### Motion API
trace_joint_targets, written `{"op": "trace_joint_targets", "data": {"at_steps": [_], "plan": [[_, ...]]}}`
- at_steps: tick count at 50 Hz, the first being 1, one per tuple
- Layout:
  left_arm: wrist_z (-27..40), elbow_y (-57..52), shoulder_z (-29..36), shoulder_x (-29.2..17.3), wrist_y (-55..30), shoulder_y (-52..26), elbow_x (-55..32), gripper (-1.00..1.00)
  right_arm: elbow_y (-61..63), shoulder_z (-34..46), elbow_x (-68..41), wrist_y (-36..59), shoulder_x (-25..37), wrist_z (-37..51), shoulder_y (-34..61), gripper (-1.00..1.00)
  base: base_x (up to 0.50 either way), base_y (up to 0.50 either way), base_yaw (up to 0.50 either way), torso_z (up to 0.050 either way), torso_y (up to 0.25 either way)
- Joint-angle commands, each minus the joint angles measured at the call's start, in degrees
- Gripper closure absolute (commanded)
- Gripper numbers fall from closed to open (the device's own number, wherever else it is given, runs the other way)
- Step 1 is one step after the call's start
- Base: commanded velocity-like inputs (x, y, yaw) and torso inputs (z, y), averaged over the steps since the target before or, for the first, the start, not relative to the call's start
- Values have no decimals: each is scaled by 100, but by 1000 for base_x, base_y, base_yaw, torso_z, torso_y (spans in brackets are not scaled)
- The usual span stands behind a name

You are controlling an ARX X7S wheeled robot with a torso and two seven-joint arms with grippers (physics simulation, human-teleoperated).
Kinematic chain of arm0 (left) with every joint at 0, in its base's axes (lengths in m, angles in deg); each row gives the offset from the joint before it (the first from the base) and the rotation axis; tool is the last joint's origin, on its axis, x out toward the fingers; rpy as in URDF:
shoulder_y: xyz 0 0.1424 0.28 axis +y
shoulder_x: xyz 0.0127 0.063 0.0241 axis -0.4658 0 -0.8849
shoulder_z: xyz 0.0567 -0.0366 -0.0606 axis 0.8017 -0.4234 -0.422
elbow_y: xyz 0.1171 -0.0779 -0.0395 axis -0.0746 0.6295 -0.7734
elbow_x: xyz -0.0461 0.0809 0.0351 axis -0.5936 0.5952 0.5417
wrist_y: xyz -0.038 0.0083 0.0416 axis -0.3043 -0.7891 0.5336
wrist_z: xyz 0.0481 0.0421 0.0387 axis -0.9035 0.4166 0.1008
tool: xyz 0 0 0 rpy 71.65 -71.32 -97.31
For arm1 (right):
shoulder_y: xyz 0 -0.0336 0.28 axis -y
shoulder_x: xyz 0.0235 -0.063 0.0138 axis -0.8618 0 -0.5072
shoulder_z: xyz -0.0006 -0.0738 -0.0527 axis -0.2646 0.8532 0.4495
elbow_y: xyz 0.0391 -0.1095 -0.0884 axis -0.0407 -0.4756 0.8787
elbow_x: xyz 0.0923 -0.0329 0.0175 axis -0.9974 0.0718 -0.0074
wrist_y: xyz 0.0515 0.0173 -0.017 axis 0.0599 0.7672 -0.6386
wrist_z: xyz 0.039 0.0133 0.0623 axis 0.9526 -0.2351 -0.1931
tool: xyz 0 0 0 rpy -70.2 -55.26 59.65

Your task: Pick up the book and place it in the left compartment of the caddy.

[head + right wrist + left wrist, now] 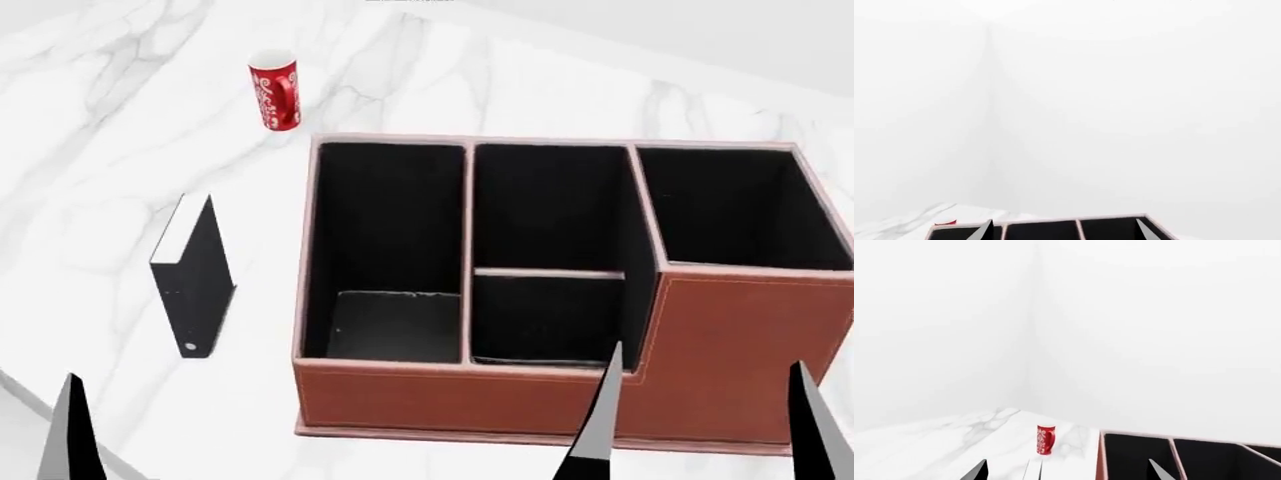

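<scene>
The black book stands upright on the marble table, white page edges up, a small round white mark low on its spine. It is left of the reddish-brown caddy and apart from it. The left compartment is black-lined and holds nothing. A left gripper fingertip shows low and left of the book. In the left wrist view the left gripper is open, with a narrow white strip of the book ahead between its fingers. My right gripper hangs open before the caddy's taller front wall; it faces the caddy.
A red mug stands on the table beyond the book, near the caddy's far left corner; it also shows in the left wrist view, the mug. The table's near edge runs at the lower left. White walls lie behind.
</scene>
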Motion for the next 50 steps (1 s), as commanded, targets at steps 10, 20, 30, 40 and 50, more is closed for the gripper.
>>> {"op": "trace_joint_targets", "data": {"at_steps": [10, 20, 30, 40, 50], "plan": [[57, 17, 27, -53, 17, -2, -23, -100, 3, 43, -4, -164, 59, 2, -36, -100, 426, 261, 0, 0, 0], [69, 48, 21, -63, 52, -4, -68, -100, -38, 55, 36, -199, 61, 52, -32, -100, 377, 231, 0, 0, 0], [109, -5, 18, -95, -84, -6, -221, -100, -32, 78, 21, -97, 90, 103, -6, -100, 0, 0, 0, 26, 1], [148, -64, 10, -133, -171, -33, -305, -100, -14, 98, 7, -81, 115, 131, 4, -100, 0, 0, 0, 50, 0], [153, -56, 27, -151, -151, -29, -325, -100, -6, 100, -1, -93, 139, 158, -4, -100, 0, 0, 0, 50, 0]]}}
